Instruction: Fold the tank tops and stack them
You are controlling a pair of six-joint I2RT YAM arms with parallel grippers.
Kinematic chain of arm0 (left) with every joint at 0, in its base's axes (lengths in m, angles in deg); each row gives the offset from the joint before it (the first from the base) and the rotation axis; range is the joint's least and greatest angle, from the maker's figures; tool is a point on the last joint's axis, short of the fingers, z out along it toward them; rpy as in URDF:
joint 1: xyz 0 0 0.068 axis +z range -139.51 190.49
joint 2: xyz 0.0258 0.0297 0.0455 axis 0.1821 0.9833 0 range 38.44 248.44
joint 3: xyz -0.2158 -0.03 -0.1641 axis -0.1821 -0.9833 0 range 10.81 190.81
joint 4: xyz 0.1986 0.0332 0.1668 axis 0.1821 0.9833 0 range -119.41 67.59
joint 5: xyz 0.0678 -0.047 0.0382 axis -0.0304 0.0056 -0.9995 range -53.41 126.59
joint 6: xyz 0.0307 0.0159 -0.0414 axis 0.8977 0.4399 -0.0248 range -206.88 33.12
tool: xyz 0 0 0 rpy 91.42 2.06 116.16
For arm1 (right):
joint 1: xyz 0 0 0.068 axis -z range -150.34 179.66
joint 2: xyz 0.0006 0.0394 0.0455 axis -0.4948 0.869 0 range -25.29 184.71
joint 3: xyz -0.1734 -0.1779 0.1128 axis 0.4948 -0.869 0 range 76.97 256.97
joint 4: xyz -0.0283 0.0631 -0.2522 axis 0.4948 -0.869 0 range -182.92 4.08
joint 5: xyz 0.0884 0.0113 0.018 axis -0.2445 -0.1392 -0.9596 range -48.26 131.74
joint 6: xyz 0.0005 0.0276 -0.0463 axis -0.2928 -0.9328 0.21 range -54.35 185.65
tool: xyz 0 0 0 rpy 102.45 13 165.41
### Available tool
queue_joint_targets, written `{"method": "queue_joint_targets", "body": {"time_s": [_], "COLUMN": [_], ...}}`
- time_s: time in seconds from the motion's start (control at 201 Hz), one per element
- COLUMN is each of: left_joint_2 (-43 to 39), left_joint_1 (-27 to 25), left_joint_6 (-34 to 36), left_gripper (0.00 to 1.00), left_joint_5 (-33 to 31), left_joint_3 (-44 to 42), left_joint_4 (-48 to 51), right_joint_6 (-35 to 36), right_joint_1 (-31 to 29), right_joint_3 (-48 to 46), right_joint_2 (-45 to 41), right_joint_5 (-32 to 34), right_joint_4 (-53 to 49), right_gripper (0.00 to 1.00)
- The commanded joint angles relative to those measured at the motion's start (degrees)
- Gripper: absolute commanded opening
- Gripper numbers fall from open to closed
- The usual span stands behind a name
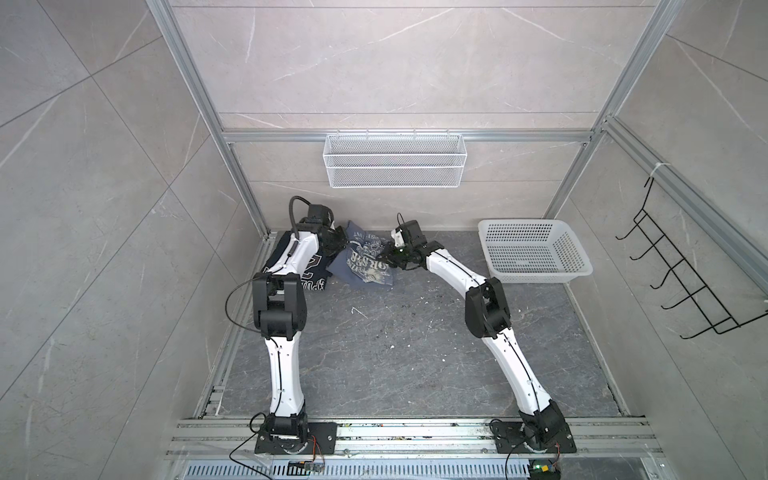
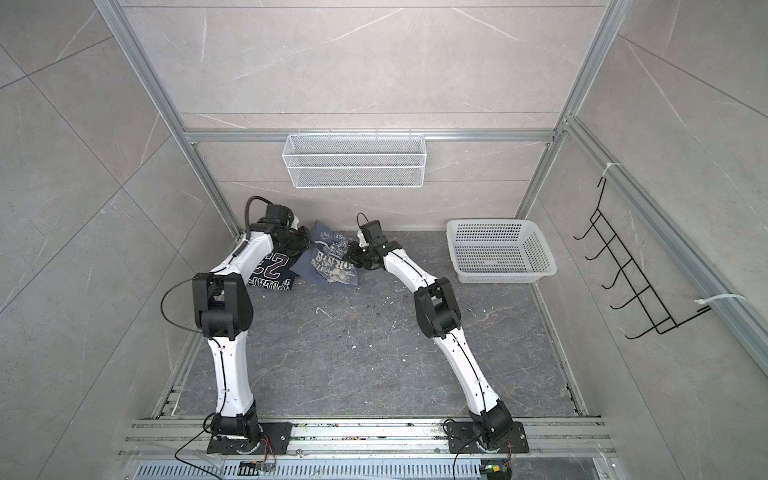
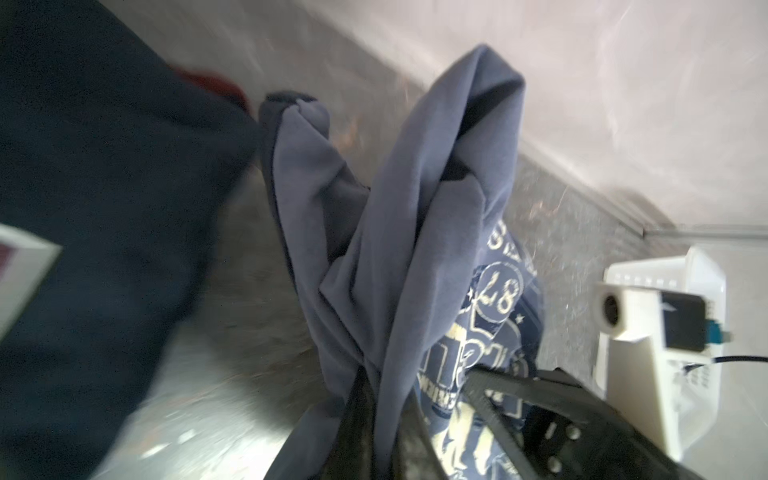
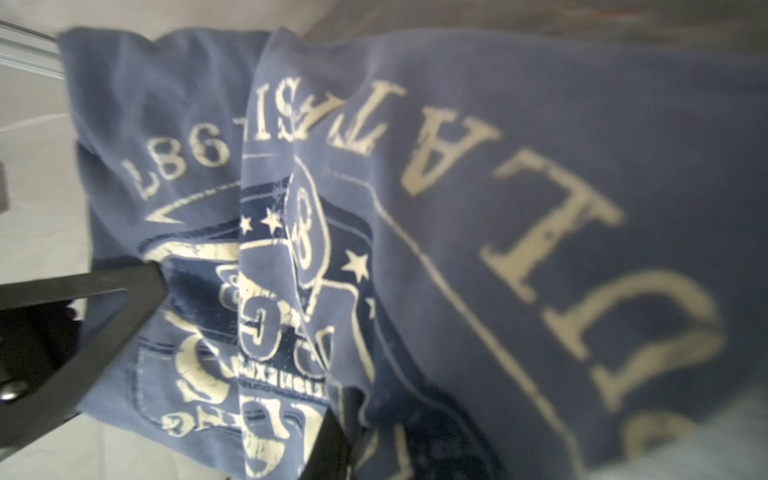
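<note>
The slate-blue tank top (image 1: 365, 262) is held crumpled above the desk (image 1: 395, 353), upper centre-left in both top views. Its long axis runs upper-left to lower-right. The left pincer (image 1: 340, 247) and right pincer (image 1: 388, 261) pinch its opposite edges.

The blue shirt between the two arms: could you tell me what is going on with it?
Both arms are on the slate-blue tank top, held crumpled above the back of the table. The left gripper pinches its bunched plain cloth; the right gripper pinches a fold of its printed front. The navy tank top lies beside it, partly under the left arm, not gripped.
</note>
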Motion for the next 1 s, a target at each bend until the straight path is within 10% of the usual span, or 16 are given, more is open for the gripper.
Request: {"method": "queue_joint_targets", "body": {"time_s": [0.0,0.348,0.841,0.99], "left_joint_2": [-7.5,-7.4,0.6,5.0], "left_joint_1": [3.3,13.4,22.2,23.4], "left_joint_6": [5.4,11.4,9.5,8.4], "left_gripper": [0.0,0.0,0.0,0.0], "left_joint_5": [-5.1,-2.7,3.2,4.6], "left_joint_3": [3.7,10.5,14.0,15.9], "left_joint_4": [7.3,10.3,0.2,-1.3], "right_joint_6": [-4.5,-18.1,-13.2,-12.2], "right_joint_1": [-3.4,-9.8,-16.0,-15.9], "right_joint_3": [12.0,24.5,25.8,25.6], "right_joint_2": [6.5,22.9,26.0,25.9], "right_joint_5": [-2.2,6.0,30.8,30.1], "right_joint_4": [2.5,35.1,40.9,39.6], "right_gripper": [0.01,0.0,0.0,0.23]}}
